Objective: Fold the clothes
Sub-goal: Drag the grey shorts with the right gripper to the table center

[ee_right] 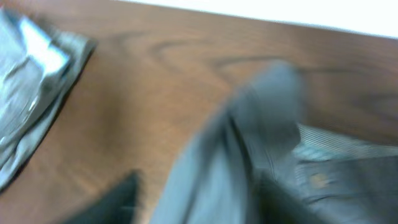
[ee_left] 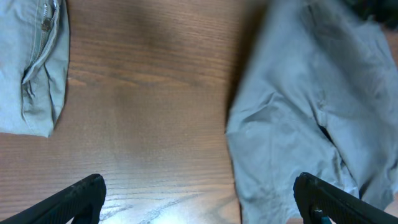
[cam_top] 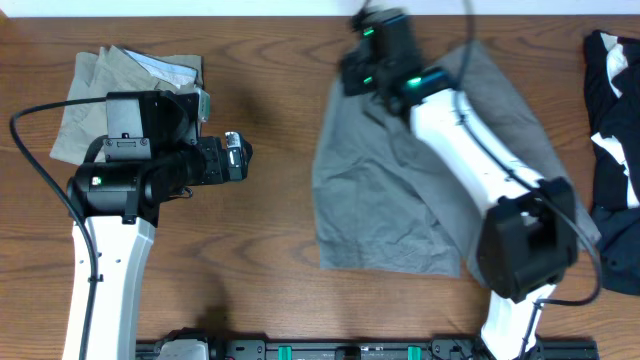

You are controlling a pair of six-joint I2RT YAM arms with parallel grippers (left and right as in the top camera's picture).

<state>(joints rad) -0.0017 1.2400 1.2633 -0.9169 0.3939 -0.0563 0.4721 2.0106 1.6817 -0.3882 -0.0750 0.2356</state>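
The grey shorts point(cam_top: 385, 200) lie rumpled on the wooden table, right of centre. They also show in the left wrist view point(ee_left: 311, 106) and, blurred, in the right wrist view point(ee_right: 217, 162). My right gripper point(cam_top: 355, 72) is at the shorts' far left corner. In the right wrist view point(ee_right: 199, 199) a raised fold of the grey cloth runs between its fingers, which are opening. My left gripper point(cam_top: 243, 155) is open and empty, left of the shorts. In its own view point(ee_left: 199, 199) it hangs over bare wood at the shorts' left edge.
Folded beige-khaki shorts point(cam_top: 100, 85) lie at the far left, also in the left wrist view point(ee_left: 37, 68) and the right wrist view point(ee_right: 31, 93). A black-and-white garment point(cam_top: 612, 110) lies at the right edge. Bare table point(cam_top: 270, 230) separates the two pairs of shorts.
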